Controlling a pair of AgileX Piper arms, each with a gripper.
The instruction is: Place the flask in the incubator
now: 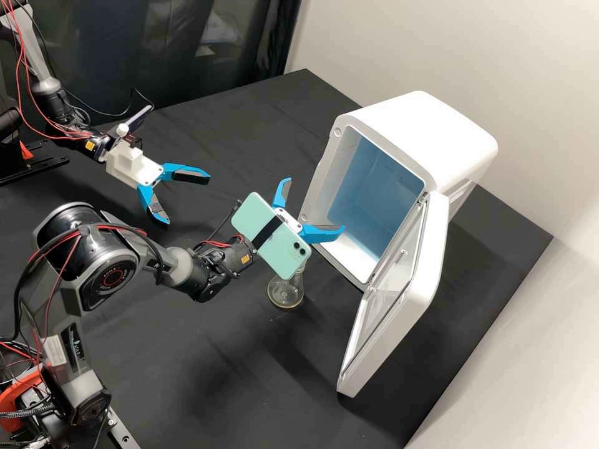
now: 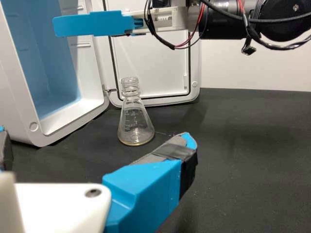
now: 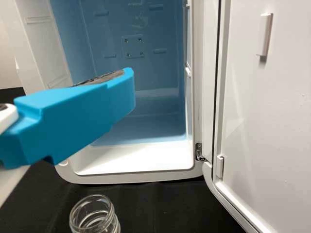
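A clear, empty conical flask [image 1: 286, 292] stands upright on the black bench just in front of the white incubator [image 1: 430, 134]. The incubator's door [image 1: 399, 293] hangs open and its blue inside is bare. My right gripper [image 1: 306, 215] hovers open directly above the flask, facing the opening; in its wrist view the flask's mouth [image 3: 95, 216] lies below one blue finger [image 3: 73, 119]. My left gripper [image 1: 186, 198] is open farther back on the left, apart from the flask [image 2: 135, 119], with nothing between its fingers [image 2: 155, 174].
The open door [image 2: 150, 63] stands behind the flask as seen from the left wrist. The incubator sits near the bench's right edge [image 1: 499, 299], by a white wall. The right arm's blue finger [image 2: 92, 23] reaches over the flask.
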